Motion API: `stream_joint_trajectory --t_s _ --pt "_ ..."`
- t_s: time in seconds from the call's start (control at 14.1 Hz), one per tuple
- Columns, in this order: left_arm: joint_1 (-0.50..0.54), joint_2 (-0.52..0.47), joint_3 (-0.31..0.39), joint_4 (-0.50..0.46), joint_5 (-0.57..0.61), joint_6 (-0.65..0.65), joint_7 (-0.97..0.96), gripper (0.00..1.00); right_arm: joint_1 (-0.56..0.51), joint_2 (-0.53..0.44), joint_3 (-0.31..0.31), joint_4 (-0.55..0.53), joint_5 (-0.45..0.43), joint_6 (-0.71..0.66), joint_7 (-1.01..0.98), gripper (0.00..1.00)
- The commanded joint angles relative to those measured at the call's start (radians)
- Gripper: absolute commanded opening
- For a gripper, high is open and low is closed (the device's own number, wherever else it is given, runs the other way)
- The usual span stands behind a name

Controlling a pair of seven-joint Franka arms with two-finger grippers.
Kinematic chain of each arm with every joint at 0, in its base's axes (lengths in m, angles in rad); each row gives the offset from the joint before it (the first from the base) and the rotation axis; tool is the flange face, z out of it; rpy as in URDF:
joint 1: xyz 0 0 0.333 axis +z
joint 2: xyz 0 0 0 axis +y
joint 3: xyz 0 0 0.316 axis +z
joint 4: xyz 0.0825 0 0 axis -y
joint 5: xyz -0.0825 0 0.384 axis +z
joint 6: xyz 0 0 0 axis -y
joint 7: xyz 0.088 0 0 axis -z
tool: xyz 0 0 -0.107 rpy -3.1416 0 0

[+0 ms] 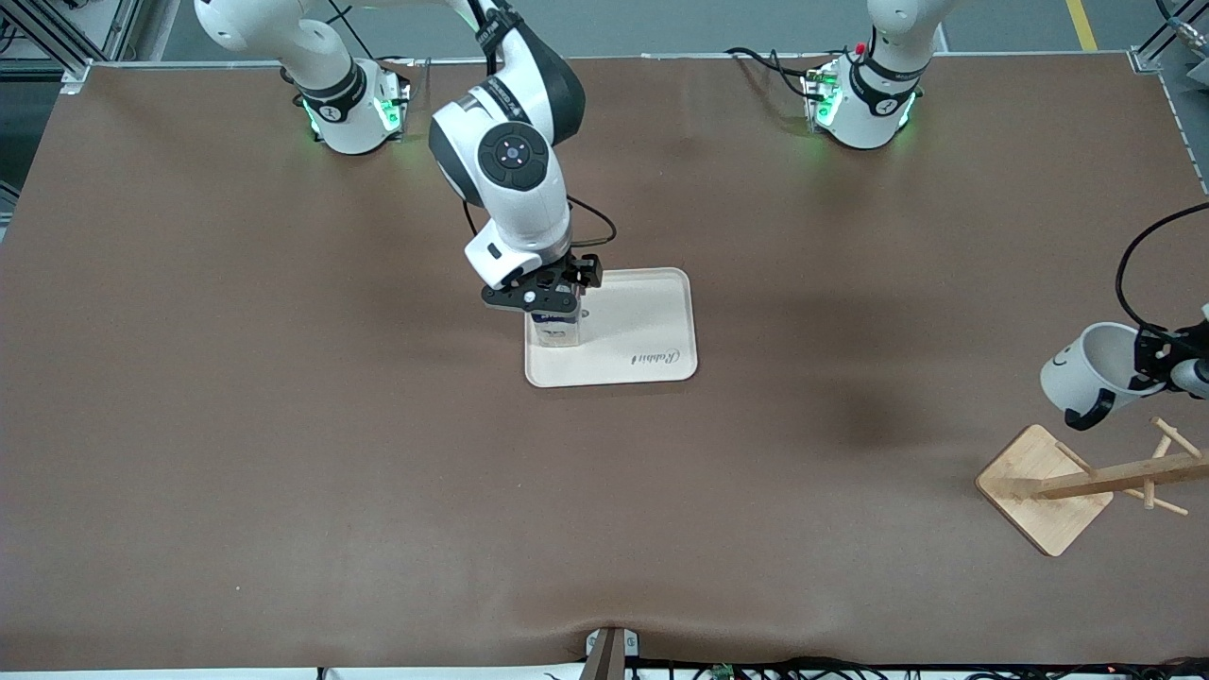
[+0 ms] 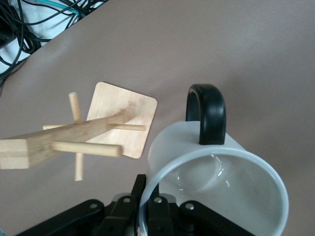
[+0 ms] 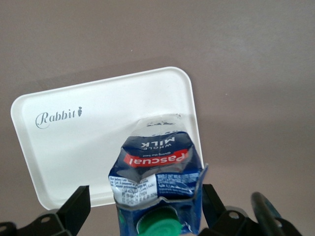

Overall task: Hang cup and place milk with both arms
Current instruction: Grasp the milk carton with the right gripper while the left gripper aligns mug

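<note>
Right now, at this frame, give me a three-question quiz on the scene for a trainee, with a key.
1. True or false: the milk carton stands on the white tray.
2. Which thing is the left gripper shut on?
A) the wooden rack
B) the cup
C) the tray
3. Fill in: the cup hangs in the air over the table beside the ____, its handle not yet on a peg.

Key:
1. True; the right gripper is open around the carton, at the tray's edge toward the right arm's end of the table.
2. B; it grips the cup by the rim.
3. Wooden rack.
</note>
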Motion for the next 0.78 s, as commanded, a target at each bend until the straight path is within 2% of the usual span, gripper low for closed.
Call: stream_joint_trajectory --t_s 0.0,0.07,0.14,0.28,0.57,0.71 --pt "0.037 0.038 -0.012 0.026 -0.009 0.023 0.066 0.00 0.023 -0.017 -0.015 -0.038 -0.009 0.031 0.015 0.58" --pt "0.042 0.039 -0.012 0.026 -0.009 0.033 0.074 0.00 0.020 -0.020 -0.015 -0.038 -0.009 0.024 0.020 0.11" --pt "0.043 0.039 -0.012 0.027 -0.011 0.041 0.076 0.00 0.019 -0.028 -0.018 -0.035 -0.009 0.018 0.032 0.00" --pt "0.047 0.042 -0.011 0.047 -0.014 0.041 0.074 0.00 0.010 -0.046 -0.033 -0.006 -0.011 -0.062 0.085 0.00" --pt "0.077 0.055 -0.012 0.053 -0.015 0.043 0.076 0.00 -0.004 -0.077 -0.202 0.159 0.005 -0.394 0.069 0.00" --pt "0.089 0.061 -0.012 0.052 -0.028 0.044 0.076 0.00 -0.033 -0.113 -0.257 0.170 0.005 -0.439 0.014 0.00"
